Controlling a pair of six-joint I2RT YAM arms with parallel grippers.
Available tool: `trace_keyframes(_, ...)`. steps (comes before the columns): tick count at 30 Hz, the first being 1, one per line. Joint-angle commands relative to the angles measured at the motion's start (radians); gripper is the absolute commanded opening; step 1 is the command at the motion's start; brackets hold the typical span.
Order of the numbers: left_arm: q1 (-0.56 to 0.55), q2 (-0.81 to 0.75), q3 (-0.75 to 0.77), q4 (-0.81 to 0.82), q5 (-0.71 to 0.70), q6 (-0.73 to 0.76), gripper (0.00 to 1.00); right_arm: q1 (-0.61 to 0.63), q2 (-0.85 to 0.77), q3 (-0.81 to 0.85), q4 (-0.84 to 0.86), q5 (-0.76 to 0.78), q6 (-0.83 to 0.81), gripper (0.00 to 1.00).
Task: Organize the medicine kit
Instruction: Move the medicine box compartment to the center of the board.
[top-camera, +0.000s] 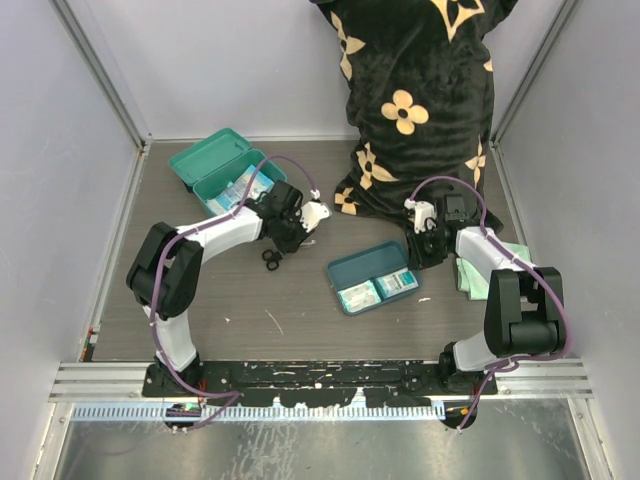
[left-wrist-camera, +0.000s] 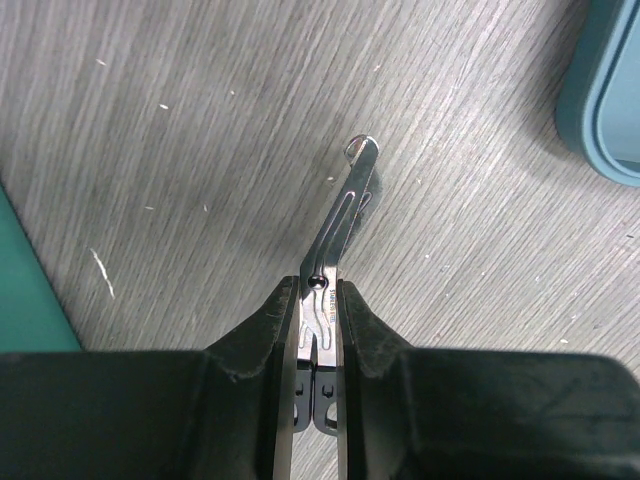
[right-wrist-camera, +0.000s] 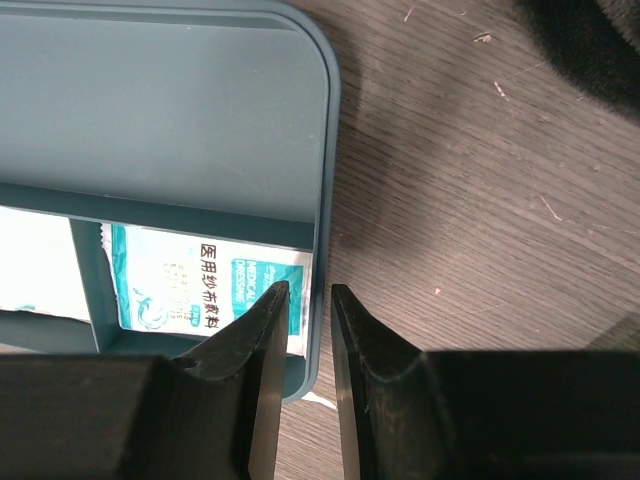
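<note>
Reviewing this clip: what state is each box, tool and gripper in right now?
Teal-green hinged plastic medicine kit: lid open, packets inside.
Flat blue-teal divided plastic tray: holds packets, one wall pinched.
Metal scissors with black handles: blades closed, gripped near the pivot.
Left gripper: shut on the scissors.
Right gripper: shut on the tray's wall.

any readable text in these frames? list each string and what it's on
"医用纱布敷料": on the gauze packet in the divided tray.
"MEDICAL DRESSING": same packet, smaller print beside it.
Engraving by the pivot of the scissors: too small to read.
Print on the packets in the medicine kit, top view: too blurred to read.
</note>
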Motion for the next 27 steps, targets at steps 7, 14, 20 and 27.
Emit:
trace_keyframes(7, 0.025, -0.103, -0.03, 0.079, 0.032, -0.035, 0.02, 0.006, 0.018, 0.064, 0.005, -0.06, 0.028, 0.27)
trace_keyframes(14, 0.026, -0.136, -0.058, 0.108, 0.051, -0.095, 0.02, 0.019, 0.058, 0.079, 0.025, -0.091, 0.09, 0.22)
trace_keyframes(20, 0.025, -0.154, -0.061, 0.113, 0.047, -0.162, 0.02, 0.019, 0.063, 0.064, 0.078, -0.123, 0.185, 0.19)
trace_keyframes(27, 0.025, -0.157, -0.002, 0.046, 0.061, -0.186, 0.02, 0.021, 0.041, 0.01, 0.151, -0.132, 0.283, 0.17)
